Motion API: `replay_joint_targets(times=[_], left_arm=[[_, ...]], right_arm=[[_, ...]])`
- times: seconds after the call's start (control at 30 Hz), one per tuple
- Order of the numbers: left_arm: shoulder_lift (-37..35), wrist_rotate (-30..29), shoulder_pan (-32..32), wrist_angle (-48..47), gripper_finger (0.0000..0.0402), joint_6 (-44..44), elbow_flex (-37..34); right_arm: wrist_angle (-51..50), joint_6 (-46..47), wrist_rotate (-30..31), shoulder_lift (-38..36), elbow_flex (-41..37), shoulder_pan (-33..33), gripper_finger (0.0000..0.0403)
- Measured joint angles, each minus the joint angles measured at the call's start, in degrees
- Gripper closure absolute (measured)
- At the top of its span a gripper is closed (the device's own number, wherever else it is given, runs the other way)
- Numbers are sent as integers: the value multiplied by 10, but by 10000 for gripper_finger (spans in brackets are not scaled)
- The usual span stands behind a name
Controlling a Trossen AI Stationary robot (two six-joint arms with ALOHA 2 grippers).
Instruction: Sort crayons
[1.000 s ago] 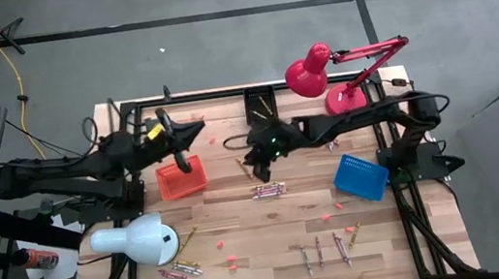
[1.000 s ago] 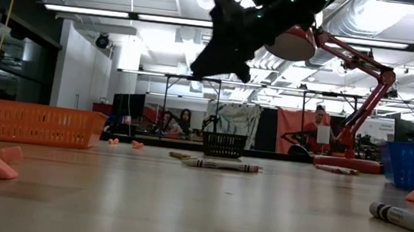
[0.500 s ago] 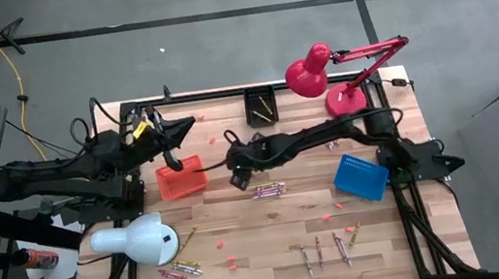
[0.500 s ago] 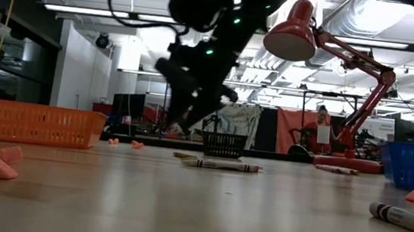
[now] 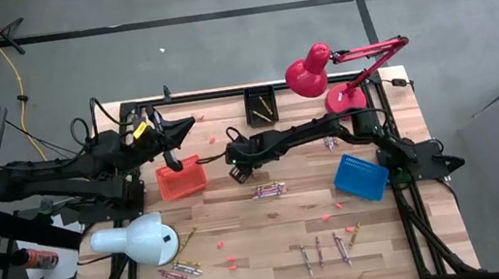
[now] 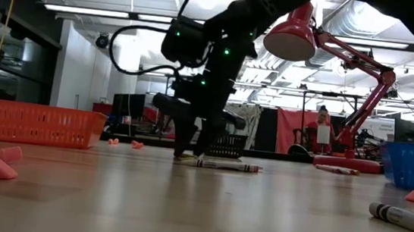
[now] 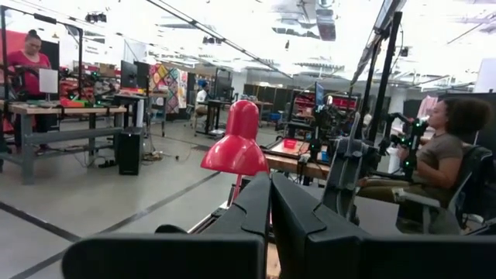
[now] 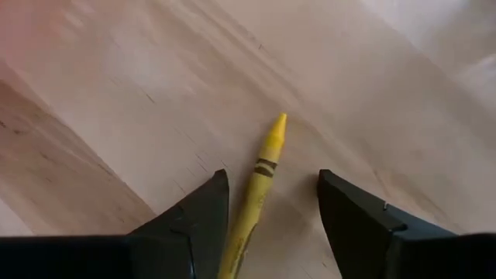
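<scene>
A yellow crayon [image 8: 260, 186] lies flat on the wood table, right of the orange basket [image 5: 182, 179]. My right gripper [image 8: 271, 198] is open and down at table level, one finger on each side of that crayon, which lies closer to one finger; it also shows in the high view [image 5: 237, 164] and the low view [image 6: 188, 148]. My left gripper [image 5: 187, 126] is shut and empty, held above the table beyond the basket's far edge. A bunch of crayons [image 5: 268, 191] lies mid-table, and more crayons [image 5: 324, 249] lie near the front edge.
A black tray [image 5: 262, 106] stands at the far edge and a blue basket [image 5: 360, 176] at the right. A red lamp [image 5: 328, 75] is far right, a white lamp [image 5: 137, 241] near left. More crayons [image 5: 180, 270] and pink chips lie near the front.
My right gripper has gone toward the table's left edge and down, from well above the table to table level around the yellow crayon. My left gripper has barely moved.
</scene>
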Motion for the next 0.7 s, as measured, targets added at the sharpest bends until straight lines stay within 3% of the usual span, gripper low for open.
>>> replay_joint_targets(times=[0.3, 0.4, 0.53, 0.7], left_arm=[[0, 0, 0, 0, 398, 0, 0], [0, 0, 0, 0, 398, 1, 0], [0, -2, 0, 0, 398, 1, 0], [0, -12, 0, 2, 398, 1, 0]], right_arm=[[-6, -25, -34, -1, -8, -1, 250], [-19, -57, -31, 0, -8, 0, 290], [-34, -110, -38, -6, -9, 0, 381], [-60, -183, -49, -43, -16, 2, 393]])
